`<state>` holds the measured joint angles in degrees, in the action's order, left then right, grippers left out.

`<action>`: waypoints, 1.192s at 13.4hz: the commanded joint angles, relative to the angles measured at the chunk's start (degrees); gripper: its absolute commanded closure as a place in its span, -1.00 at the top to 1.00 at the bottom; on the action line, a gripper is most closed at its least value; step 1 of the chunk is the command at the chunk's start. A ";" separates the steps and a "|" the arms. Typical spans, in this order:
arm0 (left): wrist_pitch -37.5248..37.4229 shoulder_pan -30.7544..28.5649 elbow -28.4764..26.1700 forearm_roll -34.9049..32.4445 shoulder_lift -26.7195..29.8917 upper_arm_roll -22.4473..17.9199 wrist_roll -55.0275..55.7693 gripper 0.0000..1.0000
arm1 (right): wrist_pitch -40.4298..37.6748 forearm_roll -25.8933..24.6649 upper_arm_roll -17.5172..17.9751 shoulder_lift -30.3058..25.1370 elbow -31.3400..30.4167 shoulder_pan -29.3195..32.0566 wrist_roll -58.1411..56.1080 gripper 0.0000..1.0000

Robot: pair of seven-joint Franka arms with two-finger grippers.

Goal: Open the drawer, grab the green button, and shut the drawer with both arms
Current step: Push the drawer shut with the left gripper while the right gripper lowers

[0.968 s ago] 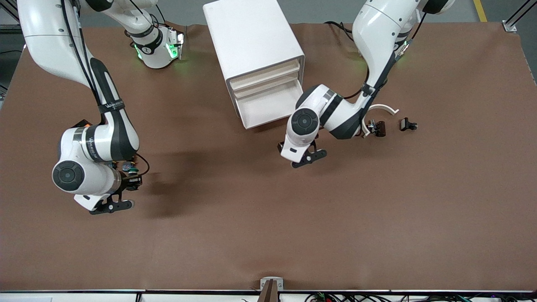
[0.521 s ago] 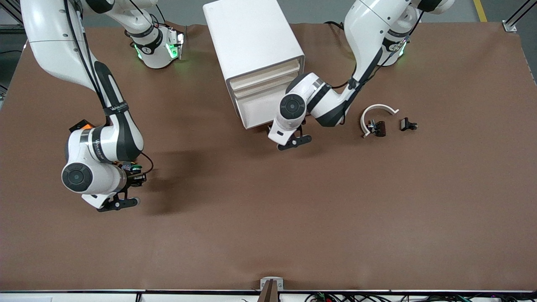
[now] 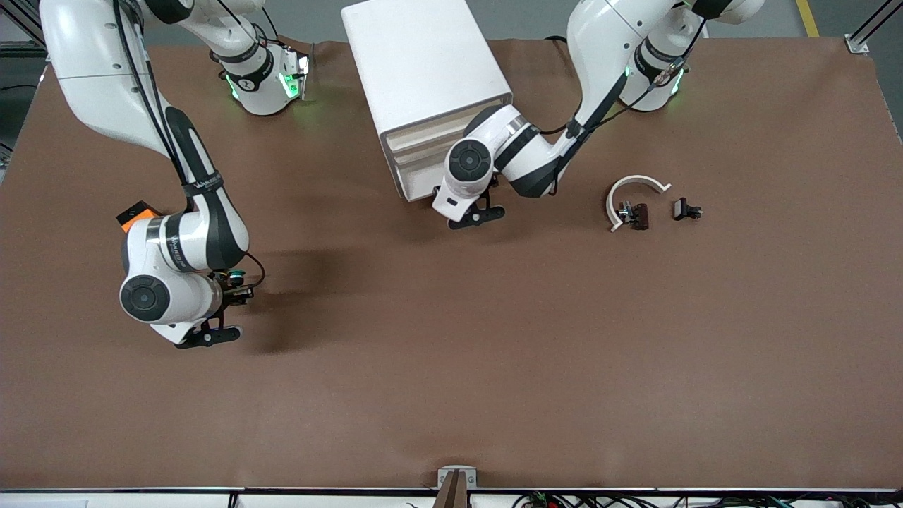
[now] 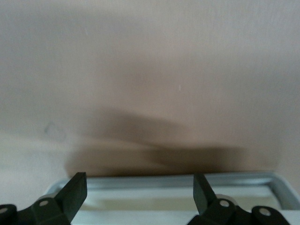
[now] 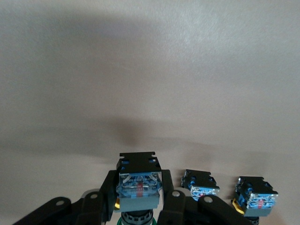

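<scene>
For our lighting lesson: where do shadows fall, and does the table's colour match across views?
Front view: brown table, shadow beside the right gripper. Left wrist view: table pale, dark shadow by the left gripper. Right wrist view: pale grey, faint shadow.

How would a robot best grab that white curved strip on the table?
Probably from straight above, at the middle of the white curved strip, one finger inside the curve, one outside: the band is thin, and a dark clip crowds one end.

White curved bracket (image 3: 637,185), two dark clips (image 3: 638,215) (image 3: 685,209) beside it.
</scene>
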<state>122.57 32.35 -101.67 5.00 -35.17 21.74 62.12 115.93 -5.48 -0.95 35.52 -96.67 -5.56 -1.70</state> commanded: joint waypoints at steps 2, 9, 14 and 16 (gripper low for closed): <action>-1.81 -0.19 -0.99 3.25 1.07 2.16 1.07 1.00 | -1.76 -0.59 0.51 0.17 -0.53 0.28 1.35 -0.57; -1.81 -0.10 1.90 10.89 -2.34 3.39 2.73 1.00 | -2.73 -0.59 0.51 1.05 -0.62 0.11 1.97 -0.55; -2.94 -2.38 7.16 10.29 -2.00 -0.19 3.09 1.00 | -1.85 -0.67 0.51 1.84 -0.45 0.20 1.88 -0.46; -6.18 -3.17 11.47 10.03 -1.83 -4.06 2.83 1.00 | -1.50 -0.67 0.51 1.93 -0.45 0.20 1.88 -0.32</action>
<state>120.34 30.17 -94.38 14.89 -37.12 20.42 64.87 114.09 -5.48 -0.87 37.20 -97.24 -5.59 -0.70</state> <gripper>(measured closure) 0.000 0.581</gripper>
